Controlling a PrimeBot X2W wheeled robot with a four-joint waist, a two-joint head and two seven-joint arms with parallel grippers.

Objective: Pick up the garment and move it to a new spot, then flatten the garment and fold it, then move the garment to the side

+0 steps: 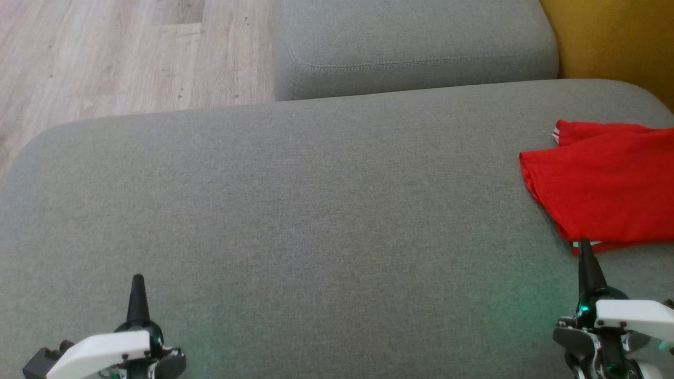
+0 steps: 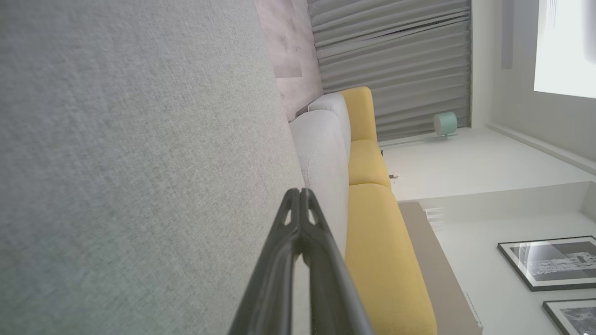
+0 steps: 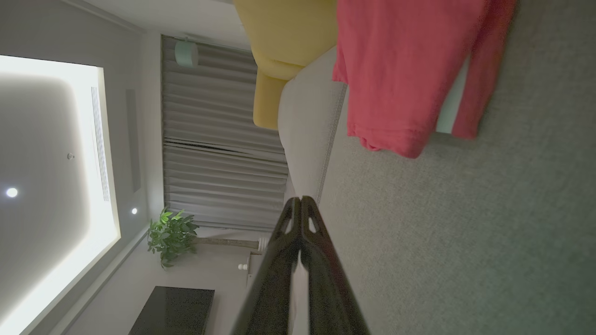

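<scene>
Though both are pinched closed and empty, the right gripper (image 1: 583,246) sits just beside the garment (image 1: 605,189). The left gripper (image 1: 138,280) lies well apart from it.

The left gripper (image 1: 138,279) hangs over the near left corner of the cushion (image 1: 316,210), its two dark fingers (image 2: 279,260) pressed together to a single tip that points toward the far edge. The right gripper (image 1: 584,246) hangs over the near right corner. Its fingers (image 3: 279,260) are likewise pinched together with nothing between them, pointing the same way.
</scene>
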